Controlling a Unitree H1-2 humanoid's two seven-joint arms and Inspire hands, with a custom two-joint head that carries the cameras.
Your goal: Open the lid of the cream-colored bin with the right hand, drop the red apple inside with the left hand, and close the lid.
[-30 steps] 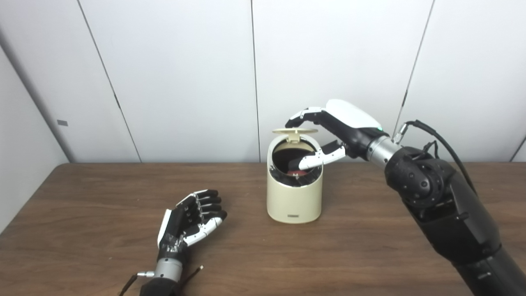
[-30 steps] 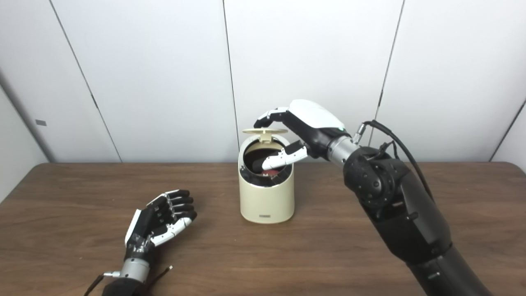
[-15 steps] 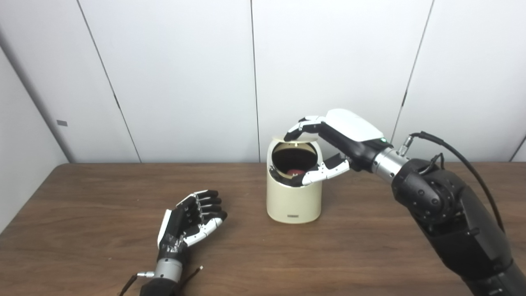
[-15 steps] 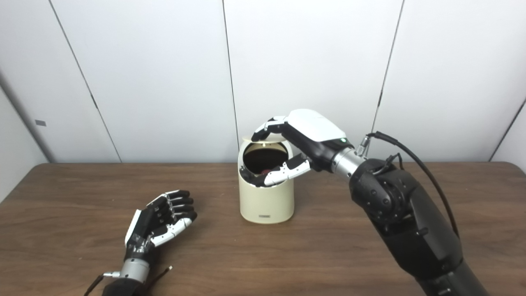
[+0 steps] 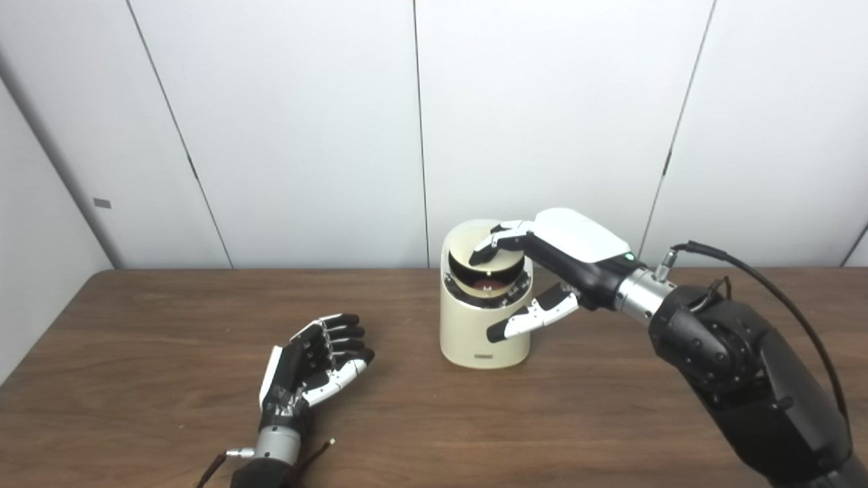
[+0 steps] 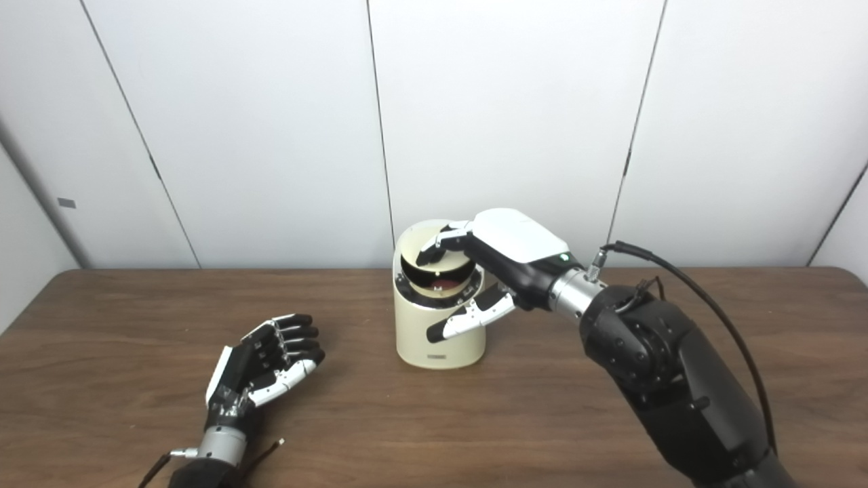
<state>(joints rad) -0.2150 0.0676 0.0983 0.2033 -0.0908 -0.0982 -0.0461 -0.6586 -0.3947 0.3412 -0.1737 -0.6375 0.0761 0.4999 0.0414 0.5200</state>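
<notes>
Two hands: right hand (image 5: 563, 254) fingers on lid (image 5: 475, 245), left hand (image 5: 313, 362) palm-up

The upright cream-colored bin (image 5: 485, 325) holds the red apple (image 5: 489, 284), its lid (image 5: 483, 247) tilted half-shut.

No text, number or brand can be read anywhere in either view. The cream-colored bin (image 5: 484, 325) carries a small dark mark low on its front wall, near the base, shaped like a short line of lettering, but it is too small and blurred to make out. On the wall panel at the far left sits a small grey tag (image 5: 102, 202), also without legible writing. A tiny green light (image 5: 629, 256) glows on the wrist end of the right hand (image 5: 553, 268); it shows no symbol.
</notes>
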